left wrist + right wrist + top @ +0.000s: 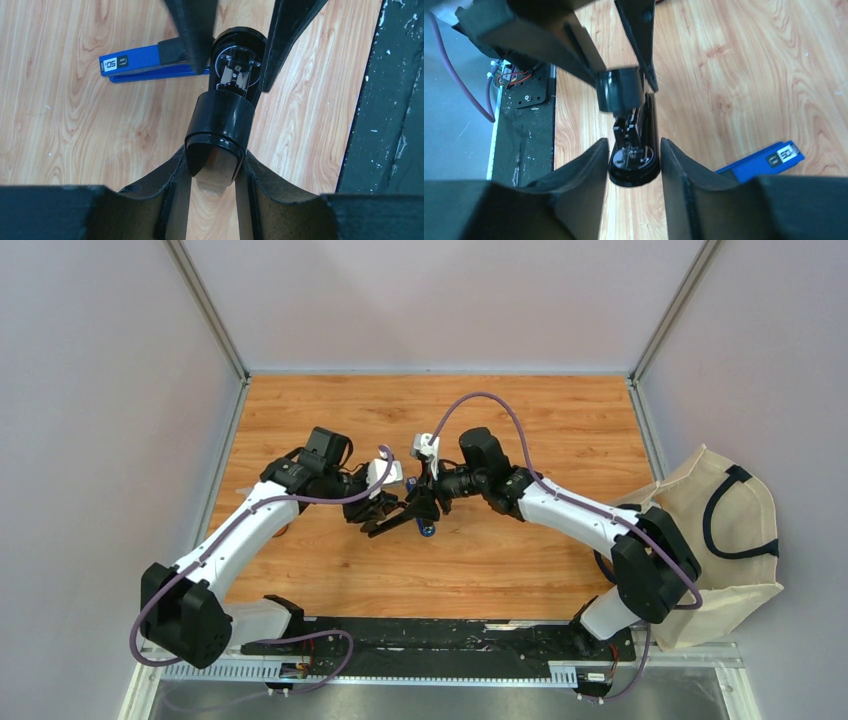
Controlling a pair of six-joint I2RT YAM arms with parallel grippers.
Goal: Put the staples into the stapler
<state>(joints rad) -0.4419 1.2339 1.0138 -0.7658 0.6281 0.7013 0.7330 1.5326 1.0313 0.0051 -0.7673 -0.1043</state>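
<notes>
**Two tools on one stapler.** Both arms meet over the middle of the wooden surface (560, 430). We see the left tool (215, 161) clenched on the rounded nose of the black stapler (220, 115), which is between the two tools. The right tool (634, 150) is closing on the stapler's opposite, round end, with a finger to each side. Bare metal parts show between the two tools. A blue bar (140, 62) with a white label extends from beside that end; we cannot tell whether it is joined to the stapler.
</notes>
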